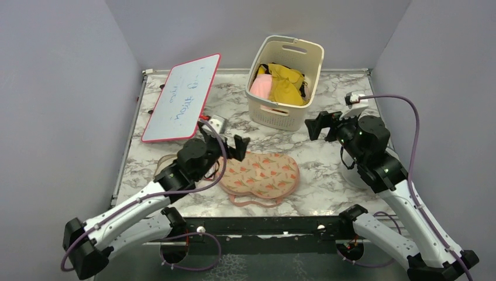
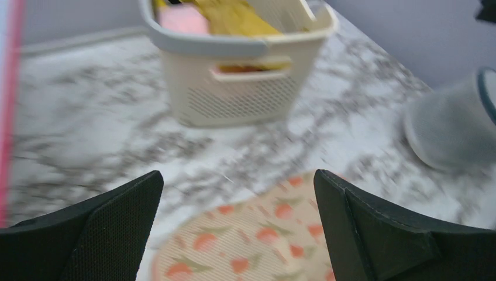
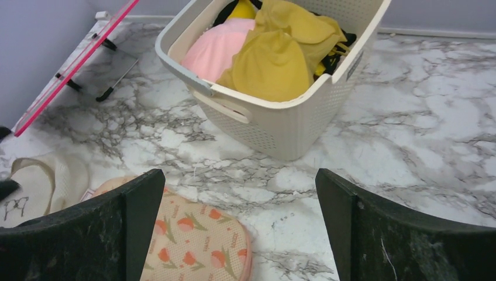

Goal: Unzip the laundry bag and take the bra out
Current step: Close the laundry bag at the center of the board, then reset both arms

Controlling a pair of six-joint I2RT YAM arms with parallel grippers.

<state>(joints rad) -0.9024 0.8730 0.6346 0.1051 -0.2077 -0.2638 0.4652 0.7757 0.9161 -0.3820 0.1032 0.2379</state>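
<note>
Marble table (image 1: 327,175), flat two-lobed tulip-print laundry bag (image 1: 260,174)

open gap btwn laundry bag (image 1: 263,174) & basket (image 1: 279,115), whiteboard (image 1: 181,96) obstructs far left

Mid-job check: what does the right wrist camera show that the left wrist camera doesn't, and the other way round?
Only the right wrist view shows a cream cloth beside the laundry bag, the whiteboard's stand legs, and a black garment in the basket. Only the left wrist view shows the white mesh cylinder, at its right edge. Both show the basket, the laundry bag, the pink garment and the yellow bra.
</note>
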